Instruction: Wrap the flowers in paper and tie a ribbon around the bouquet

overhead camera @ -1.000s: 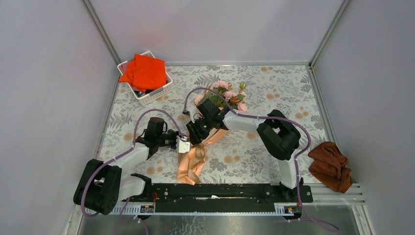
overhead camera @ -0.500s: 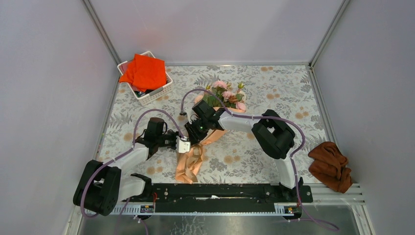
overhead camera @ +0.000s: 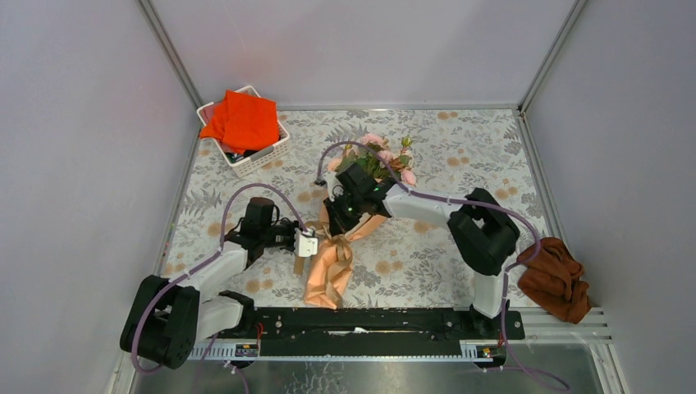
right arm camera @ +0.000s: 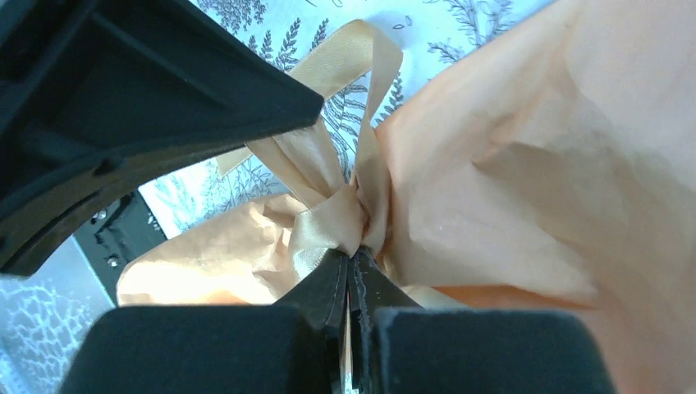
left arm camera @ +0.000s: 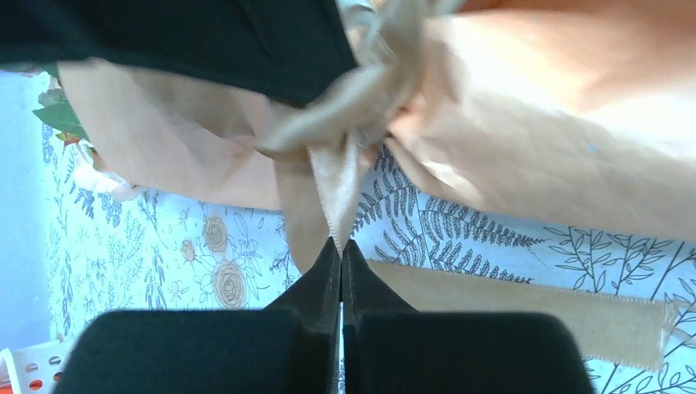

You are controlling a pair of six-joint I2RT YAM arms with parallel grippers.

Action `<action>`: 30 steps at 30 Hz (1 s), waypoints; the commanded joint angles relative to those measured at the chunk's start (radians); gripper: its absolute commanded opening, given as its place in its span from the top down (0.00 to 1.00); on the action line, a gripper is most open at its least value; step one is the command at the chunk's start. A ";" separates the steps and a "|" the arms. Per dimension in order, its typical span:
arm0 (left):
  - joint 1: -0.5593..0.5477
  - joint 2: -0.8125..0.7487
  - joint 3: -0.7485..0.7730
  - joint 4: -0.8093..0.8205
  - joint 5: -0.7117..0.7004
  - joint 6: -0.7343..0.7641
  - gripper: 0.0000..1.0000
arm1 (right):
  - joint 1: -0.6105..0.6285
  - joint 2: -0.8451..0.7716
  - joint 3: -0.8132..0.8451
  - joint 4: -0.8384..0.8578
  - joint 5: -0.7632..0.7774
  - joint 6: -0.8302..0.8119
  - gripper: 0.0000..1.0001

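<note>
Jaws of the right gripper (right arm camera: 349,269) newly clamped on the ribbon (right arm camera: 327,226) knot.

No writing, brand or number can be read anywhere. The small stickers (overhead camera: 246,350) under the black rail (overhead camera: 369,322) are too tiny to make out.

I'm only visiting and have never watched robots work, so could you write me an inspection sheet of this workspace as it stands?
Surface: table under a white floral-print cover, lying flat.
Job's things: pink roses with green leaves lie wrapped in a peach-orange paper cone; a narrow tan-beige ribbon is knotted round its neck.
Clutter: white plastic basket holding a bright orange-red cloth, far left; rust-brown cloth, near right edge.
Grippers: left gripper shut on a ribbon tail; right gripper shut on the ribbon at its knot.
Cables: purple cables loop along both arms.
Surroundings: plain grey walls; black rail at the near edge.
</note>
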 commanded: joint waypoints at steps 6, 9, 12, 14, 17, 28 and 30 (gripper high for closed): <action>-0.033 -0.011 0.016 0.003 0.031 -0.017 1.00 | -0.112 -0.164 -0.114 0.084 -0.103 0.063 1.00; -0.038 0.002 0.007 0.052 0.018 -0.018 1.00 | -0.126 -0.170 -0.126 0.081 -0.130 0.054 1.00; -0.039 0.011 -0.002 0.072 0.006 -0.012 1.00 | -0.142 -0.176 -0.144 0.088 -0.161 0.049 1.00; -0.039 0.006 -0.010 0.073 0.006 -0.006 0.96 | -0.148 -0.181 -0.165 0.115 -0.203 0.051 1.00; -0.046 -0.011 -0.005 0.044 0.010 -0.003 0.71 | -0.148 -0.184 -0.191 0.167 -0.256 0.054 1.00; -0.116 -0.172 0.106 -0.363 0.182 0.197 0.43 | -0.173 -0.163 -0.250 0.289 -0.347 0.036 0.92; -0.172 -0.139 0.100 -0.351 0.172 0.206 0.49 | -0.188 -0.169 -0.268 0.321 -0.364 0.049 0.91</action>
